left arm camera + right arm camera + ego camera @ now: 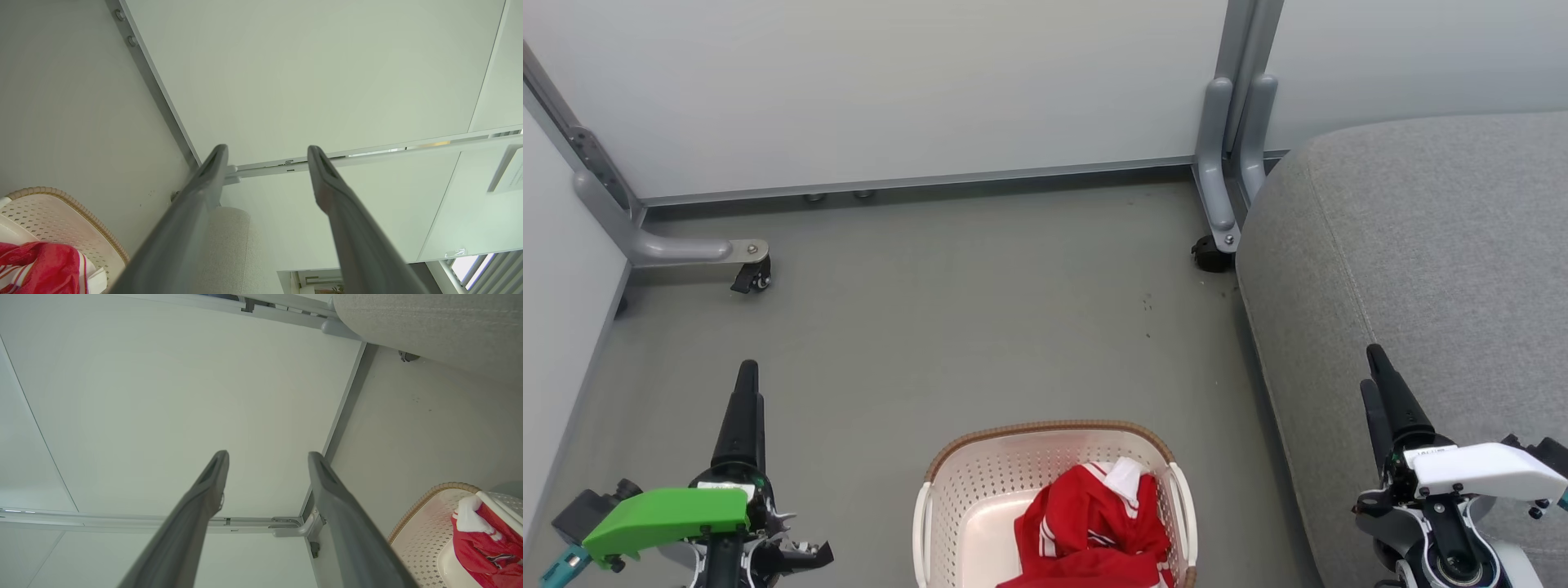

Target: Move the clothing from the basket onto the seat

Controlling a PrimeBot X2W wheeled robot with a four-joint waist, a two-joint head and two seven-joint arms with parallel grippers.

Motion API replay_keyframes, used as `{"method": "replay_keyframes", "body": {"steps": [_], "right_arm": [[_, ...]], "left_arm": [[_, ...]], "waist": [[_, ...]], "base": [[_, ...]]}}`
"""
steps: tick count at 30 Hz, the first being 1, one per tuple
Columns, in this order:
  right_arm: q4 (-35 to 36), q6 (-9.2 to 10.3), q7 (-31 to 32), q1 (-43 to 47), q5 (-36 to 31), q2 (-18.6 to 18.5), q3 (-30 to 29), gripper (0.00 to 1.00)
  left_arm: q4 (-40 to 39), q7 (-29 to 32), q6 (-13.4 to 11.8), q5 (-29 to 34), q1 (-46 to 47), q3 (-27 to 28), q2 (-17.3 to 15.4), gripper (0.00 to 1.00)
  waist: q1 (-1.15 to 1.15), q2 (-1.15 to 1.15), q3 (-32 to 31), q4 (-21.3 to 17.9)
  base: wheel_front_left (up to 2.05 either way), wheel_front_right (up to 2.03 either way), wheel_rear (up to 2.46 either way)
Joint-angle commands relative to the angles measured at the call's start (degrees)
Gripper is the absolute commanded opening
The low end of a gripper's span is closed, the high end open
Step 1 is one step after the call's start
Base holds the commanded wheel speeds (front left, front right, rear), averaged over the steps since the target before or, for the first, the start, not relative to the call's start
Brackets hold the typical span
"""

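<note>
The left gripper has its two dark fingers spread wide apart, as its wrist view shows plainly, and it grips and touches nothing; the pale wall panels, the rail between them and part of the seat show through the gap. The right gripper is spread just as wide in its own wrist view, also holding nothing and clear of everything around it. Both point forward, towards the wall. The basket stands on the grey floor between the two grippers, to the right of the left one and to the left of the right one, and further back towards the robot than either pair of fingertips. It is apart from both. The clothing lies bunched inside the basket, red with white stripes and trim, heaped towards the side nearer the right gripper. The left wrist view catches the basket rim and the clothing low beside its left finger; the right wrist view has the rim and the clothing low beside its right finger. The seat lies under and ahead of the right gripper, whose fingers show against the cushion near its left edge, and well to the right of the left gripper. A castor leg of the wall frame stands ahead of the right gripper, by the seat's far corner.
</note>
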State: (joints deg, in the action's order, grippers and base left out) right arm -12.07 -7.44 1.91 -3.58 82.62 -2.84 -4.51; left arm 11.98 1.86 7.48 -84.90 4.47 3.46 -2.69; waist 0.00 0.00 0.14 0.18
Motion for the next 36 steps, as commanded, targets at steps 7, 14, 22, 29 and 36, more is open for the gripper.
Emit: {"method": "replay_keyframes", "body": {"steps": [7, 14, 22, 29, 36], "right_arm": [[3.6, -0.02, -2.1, 0.3, -12.1, -0.7, 1.1, 1.0], [5.0, -0.03, -3.6, 1.2, -20.8, -0.7, 1.9, 1.0], [5.5, -0.03, -5.3, 1.8, -29.8, -0.7, 2.9, 1.0], [5.4, -0.03, -6.6, 2.2, -36.4, -0.8, 3.7, 1.0], [5.4, -0.04, -7.9, 2.5, -43.5, -0.9, 4.4, 1.0]], "left_arm": [[-3.4, -2.0, 0.0, 10.4, 0.3, -0.3, -0.4, 1.0], [-4.7, -3.6, 0.0, 18.6, -0.5, -1.2, -0.3, 1.0], [-5.4, -5.2, 0.0, 27.9, -1.4, -1.9, -0.3, 1.0], [-5.0, -6.6, 0.0, 34.4, -1.9, -2.4, -0.3, 1.0], [-3.9, -7.9, 0.0, 41.1, -2.4, -2.8, -0.3, 1.0]], "waist": [[0.0, 0.0, -0.1, 0.0], [0.0, 0.0, -0.3, 0.1], [0.0, 0.0, -0.4, 0.1], [0.0, 0.0, -0.4, 0.2], [0.0, 0.0, -0.4, 0.4]], "base": [[0.0, 0.0, 0.0], [0.0, 0.0, 0.0], [0.0, 0.0, 0.0], [0.0, 0.0, 0.0], [0.0, 0.0, 0.0]]}}
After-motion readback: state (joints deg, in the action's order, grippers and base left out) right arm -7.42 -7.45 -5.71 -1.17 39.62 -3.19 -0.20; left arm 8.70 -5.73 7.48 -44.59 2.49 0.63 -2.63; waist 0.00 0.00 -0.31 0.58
